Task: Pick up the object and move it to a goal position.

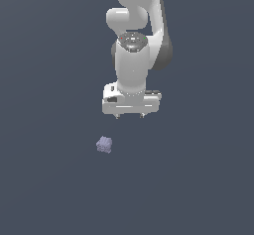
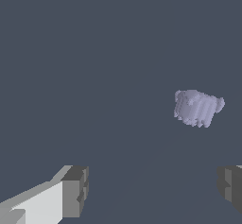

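Observation:
The object [image 1: 104,144] is a tiny pale lavender lumpy block lying on the dark grey floor. It also shows in the wrist view [image 2: 197,107]. My white gripper [image 1: 129,116] hangs from the arm, above the block and toward the exterior view's right of it, not touching it. Its jaws stand wide apart and hold nothing. In the wrist view the two fingertips [image 2: 74,191] frame an empty gap, and the gripper [image 2: 153,187] is apart from the block.
The white arm [image 1: 133,40] rises out of the exterior view's upper edge. The flat dark grey floor [image 1: 49,179] fills the rest of both views. No goal marker shows.

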Available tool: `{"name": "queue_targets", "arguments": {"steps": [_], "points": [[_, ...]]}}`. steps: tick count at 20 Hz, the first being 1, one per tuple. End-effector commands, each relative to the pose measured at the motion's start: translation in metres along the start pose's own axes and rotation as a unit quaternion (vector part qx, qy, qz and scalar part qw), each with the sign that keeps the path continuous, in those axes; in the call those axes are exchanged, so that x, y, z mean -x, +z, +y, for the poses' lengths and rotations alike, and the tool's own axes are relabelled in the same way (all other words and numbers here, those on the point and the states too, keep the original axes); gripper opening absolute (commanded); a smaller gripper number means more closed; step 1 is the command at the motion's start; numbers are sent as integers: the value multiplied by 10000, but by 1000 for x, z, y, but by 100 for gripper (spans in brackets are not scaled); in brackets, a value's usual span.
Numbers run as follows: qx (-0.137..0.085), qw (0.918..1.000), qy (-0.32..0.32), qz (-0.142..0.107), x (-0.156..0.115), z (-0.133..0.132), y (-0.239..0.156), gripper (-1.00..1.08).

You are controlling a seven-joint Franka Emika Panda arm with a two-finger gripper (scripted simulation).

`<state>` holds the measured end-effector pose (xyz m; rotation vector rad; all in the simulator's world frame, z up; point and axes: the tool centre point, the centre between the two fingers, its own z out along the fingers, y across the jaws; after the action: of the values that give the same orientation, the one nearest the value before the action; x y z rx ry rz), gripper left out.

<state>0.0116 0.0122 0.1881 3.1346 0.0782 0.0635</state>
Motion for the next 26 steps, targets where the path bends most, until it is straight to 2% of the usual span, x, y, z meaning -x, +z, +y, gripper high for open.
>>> {"name": "queue_targets", "arguments": {"steps": [1,8,14,20,26], "points": [[5,10000,-88,-6,-1,1,1,100],[23,9984,-556,-31,-5,9,8,100],[39,9929,-1190,-66,-10,19,18,100],[43,9811,-1931,-105,-15,32,29,100],[33,9640,-2656,-139,-20,45,41,100]]}}
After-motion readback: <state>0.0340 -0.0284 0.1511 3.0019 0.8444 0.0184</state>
